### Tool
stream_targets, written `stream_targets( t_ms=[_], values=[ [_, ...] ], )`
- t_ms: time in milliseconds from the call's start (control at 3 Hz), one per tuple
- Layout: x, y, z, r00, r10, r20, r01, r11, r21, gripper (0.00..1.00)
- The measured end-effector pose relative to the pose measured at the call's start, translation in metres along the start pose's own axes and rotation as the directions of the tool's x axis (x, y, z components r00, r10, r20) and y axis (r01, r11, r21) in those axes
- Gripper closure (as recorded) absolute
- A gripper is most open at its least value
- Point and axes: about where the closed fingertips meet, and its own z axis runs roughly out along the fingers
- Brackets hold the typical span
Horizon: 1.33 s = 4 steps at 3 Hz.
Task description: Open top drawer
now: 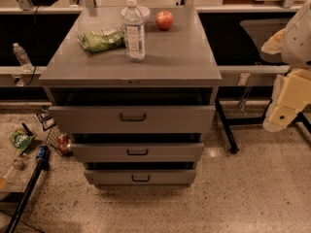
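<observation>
The top drawer [132, 118] is the widest grey front under the cabinet top, with a small dark pull [132, 116] at its centre. It stands out slightly from the cabinet, with a dark gap above it. Two narrower grey drawer fronts [137, 152] sit below it. My gripper [286, 108] is at the right edge of the view, a cream-coloured piece well to the right of the drawer and apart from it, at about the drawer's height.
The grey cabinet top [184, 52] carries a water bottle [134, 30], a green bag [101, 39], a red apple [164, 20] and a white bowl [142, 12]. Litter and a black pole [26, 188] lie on the floor at the left. A dark chair leg [226, 130] stands at the right.
</observation>
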Motion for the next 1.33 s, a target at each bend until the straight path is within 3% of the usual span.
stream_targets(
  t_ms=[333, 667, 1000, 1333],
  values=[
    [0.0, 0.0, 0.0, 1.0, 0.0, 0.0, 0.0, 1.0, 0.0, 0.0],
    [-0.019, 0.001, 0.027, 0.997, -0.032, 0.068, 0.035, 0.9985, -0.043, 0.0],
    [-0.065, 0.004, 0.105, 0.958, -0.133, 0.256, 0.168, 0.9784, -0.12, 0.0],
    [-0.09, 0.003, 0.149, 0.912, -0.215, 0.35, 0.269, 0.9568, -0.112, 0.0]
  ],
)
